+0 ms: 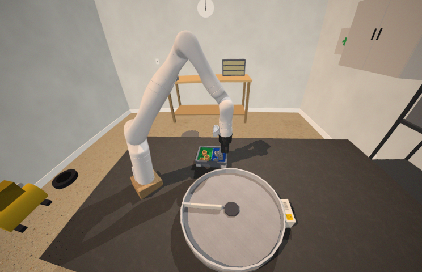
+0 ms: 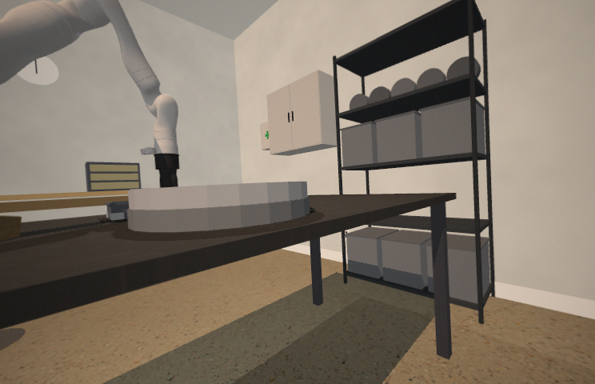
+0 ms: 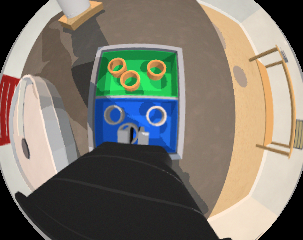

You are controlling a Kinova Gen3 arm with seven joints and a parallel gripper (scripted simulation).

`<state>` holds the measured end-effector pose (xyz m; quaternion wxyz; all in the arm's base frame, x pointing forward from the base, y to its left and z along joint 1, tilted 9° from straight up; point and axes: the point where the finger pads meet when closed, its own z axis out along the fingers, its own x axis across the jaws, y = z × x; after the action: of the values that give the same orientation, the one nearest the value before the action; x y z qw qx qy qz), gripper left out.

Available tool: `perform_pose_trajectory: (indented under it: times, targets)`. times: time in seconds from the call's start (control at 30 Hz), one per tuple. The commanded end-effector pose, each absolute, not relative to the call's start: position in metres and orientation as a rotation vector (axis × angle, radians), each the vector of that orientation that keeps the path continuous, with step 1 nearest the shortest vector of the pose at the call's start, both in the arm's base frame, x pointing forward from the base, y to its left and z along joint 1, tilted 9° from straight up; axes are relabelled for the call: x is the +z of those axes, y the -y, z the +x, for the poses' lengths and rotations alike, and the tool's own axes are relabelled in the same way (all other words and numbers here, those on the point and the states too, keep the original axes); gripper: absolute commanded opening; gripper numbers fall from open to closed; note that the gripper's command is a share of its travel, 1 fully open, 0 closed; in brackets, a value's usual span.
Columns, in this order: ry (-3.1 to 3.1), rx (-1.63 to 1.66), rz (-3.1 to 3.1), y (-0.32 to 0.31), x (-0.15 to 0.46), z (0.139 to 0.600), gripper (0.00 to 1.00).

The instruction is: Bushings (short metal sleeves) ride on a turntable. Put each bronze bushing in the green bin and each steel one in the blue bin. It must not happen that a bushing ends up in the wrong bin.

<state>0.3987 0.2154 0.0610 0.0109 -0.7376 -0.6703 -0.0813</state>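
Counting three bronze bushings (image 1: 207, 158) (image 3: 130, 87) and one green bin (image 1: 210, 149) (image 3: 103, 87), upper wrist frame; three steel bushings (image 1: 216, 154) (image 3: 156, 124), one blue bin (image 1: 214, 149) (image 3: 168, 137), near centre.

Top view: broad dark-brown tabletop (image 1: 327, 192) (image 2: 380, 206) (image 3: 206, 100), matt, faintly mottled. Round pale-grey turntable (image 1: 250, 237) (image 2: 217, 199) (image 3: 33, 140), dull, smooth disc; cream bar (image 1: 203, 205) at its 9 o'clock, plain matt. Square base block (image 1: 152, 190) (image 2: 3, 227) (image 3: 86, 16) at 10 o'clock from the turntable: wood-looking, light brown. White rounded arm (image 1: 153, 86) (image 2: 139, 67): smooth, soft sheen, plastic-like. Black gripper (image 1: 221, 156) (image 2: 168, 174) (image 3: 136, 132): smooth, matt housing. Wrist view: green bin (image 3: 141, 59) at 12, blue bin (image 3: 136, 106) at 6; both smooth, plastic-like. Orange-bronze sleeves (image 3: 130, 87) and grey steel sleeves (image 3: 156, 124): metal, subdued finish.
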Motion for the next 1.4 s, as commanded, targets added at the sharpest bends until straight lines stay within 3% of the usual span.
perform_pose_trajectory:
  times: [0.0,1.03,1.07,1.37]
  targets:
    - [2.091,-0.257,-2.301,-0.216,0.061,0.399,0.00]
    - [2.091,-0.256,-2.302,-0.217,0.050,0.400,0.00]
    - [2.091,-0.256,-2.302,-0.217,0.050,0.400,0.42]
    - [2.091,-0.256,-2.302,-0.217,0.050,0.400,0.42]
